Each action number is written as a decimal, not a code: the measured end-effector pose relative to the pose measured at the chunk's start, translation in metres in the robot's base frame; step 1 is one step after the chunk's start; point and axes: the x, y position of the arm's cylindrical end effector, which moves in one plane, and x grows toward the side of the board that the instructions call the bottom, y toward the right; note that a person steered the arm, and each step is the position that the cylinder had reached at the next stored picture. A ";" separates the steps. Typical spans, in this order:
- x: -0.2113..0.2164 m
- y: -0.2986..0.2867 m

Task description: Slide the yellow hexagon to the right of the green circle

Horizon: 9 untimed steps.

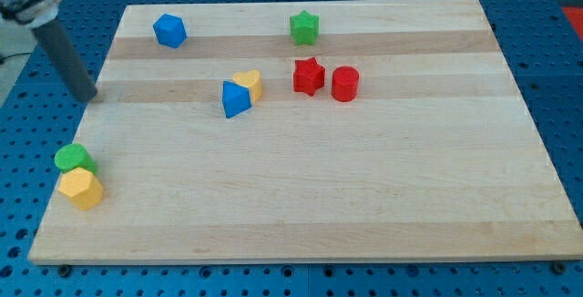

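The yellow hexagon [82, 189] lies near the board's left edge, low in the view. The green circle [74, 158] sits just above it, touching it. My tip [90, 97] is at the board's left edge, above the green circle and apart from it, touching no block. The rod rises from it toward the view's top left.
A blue hexagon [169, 30] is at the top left and a green star [304, 27] at the top middle. A blue triangle [235, 99] touches a yellow heart [249, 84] near the middle. A red star [309, 76] and a red cylinder [344, 84] stand to their right. The wooden board [364, 197] has edges all round.
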 end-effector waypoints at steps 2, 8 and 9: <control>0.058 0.000; 0.128 0.039; 0.127 0.088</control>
